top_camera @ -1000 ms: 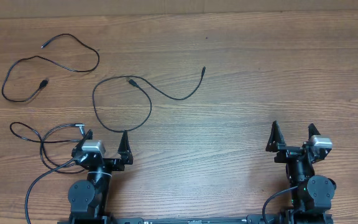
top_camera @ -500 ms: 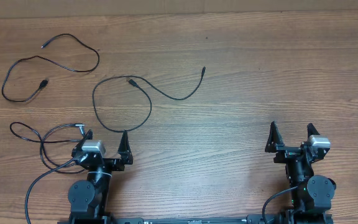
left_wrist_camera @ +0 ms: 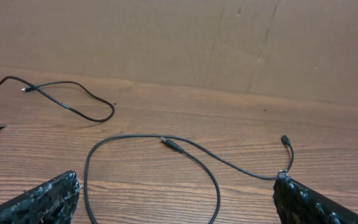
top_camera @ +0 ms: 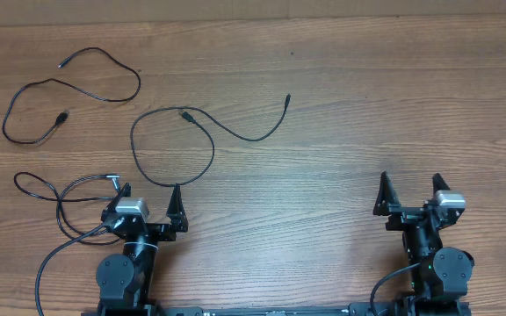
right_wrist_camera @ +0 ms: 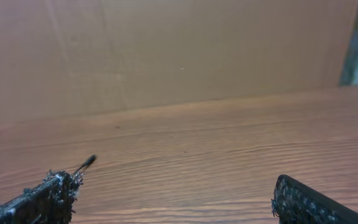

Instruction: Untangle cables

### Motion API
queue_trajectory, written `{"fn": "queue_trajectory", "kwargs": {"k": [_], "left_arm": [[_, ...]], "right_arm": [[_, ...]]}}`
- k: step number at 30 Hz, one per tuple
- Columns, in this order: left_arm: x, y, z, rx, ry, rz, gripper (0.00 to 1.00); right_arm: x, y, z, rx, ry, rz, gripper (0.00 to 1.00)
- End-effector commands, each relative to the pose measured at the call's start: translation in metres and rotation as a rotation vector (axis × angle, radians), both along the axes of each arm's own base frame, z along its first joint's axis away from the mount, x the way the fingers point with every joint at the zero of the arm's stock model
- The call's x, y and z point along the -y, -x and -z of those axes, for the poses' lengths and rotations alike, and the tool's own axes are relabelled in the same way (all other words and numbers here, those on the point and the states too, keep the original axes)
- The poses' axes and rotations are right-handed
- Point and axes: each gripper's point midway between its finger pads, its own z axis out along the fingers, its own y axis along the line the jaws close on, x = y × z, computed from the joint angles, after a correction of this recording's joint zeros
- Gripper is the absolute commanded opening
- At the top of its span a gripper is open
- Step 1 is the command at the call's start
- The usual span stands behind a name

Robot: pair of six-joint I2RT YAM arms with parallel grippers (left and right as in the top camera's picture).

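Wood-grain counter (top_camera: 367,105) seen from above, two robot arms at the bottom edge. Three thin black cords lie apart in the left half: upper cable (top_camera: 138,81) at upper left, centre cable (top_camera: 213,151) looped across itself, silver-tipped cable (top_camera: 82,182) at lower left, just beside the left claw (top_camera: 151,195). It and the right claw (top_camera: 410,189) gape wide, holding nothing. Likely risks: tugging the centre loop could cinch it, and a lower-left grab could snag the thicker arm wire (top_camera: 46,263).
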Motion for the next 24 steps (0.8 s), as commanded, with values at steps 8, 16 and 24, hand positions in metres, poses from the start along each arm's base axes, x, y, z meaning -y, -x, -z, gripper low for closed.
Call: {"fn": "queue_trajectory", "kwargs": {"k": [8, 16, 24], "left_arm": [[-0.001, 0.0, 0.001, 0.004, 0.013, -0.006, 0.99], [-0.001, 0.0, 0.001, 0.004, 0.013, -0.006, 0.99], [-0.001, 0.0, 0.001, 0.004, 0.013, -0.005, 1.0]], "right_arm": [[-0.032, 0.002, 0.001, 0.009, 0.019, -0.134, 1.0], [-0.046, 0.004, 0.002, 0.009, 0.019, -0.19, 1.0], [-0.05, 0.005, 0.002, 0.009, 0.019, -0.208, 1.0]]}}
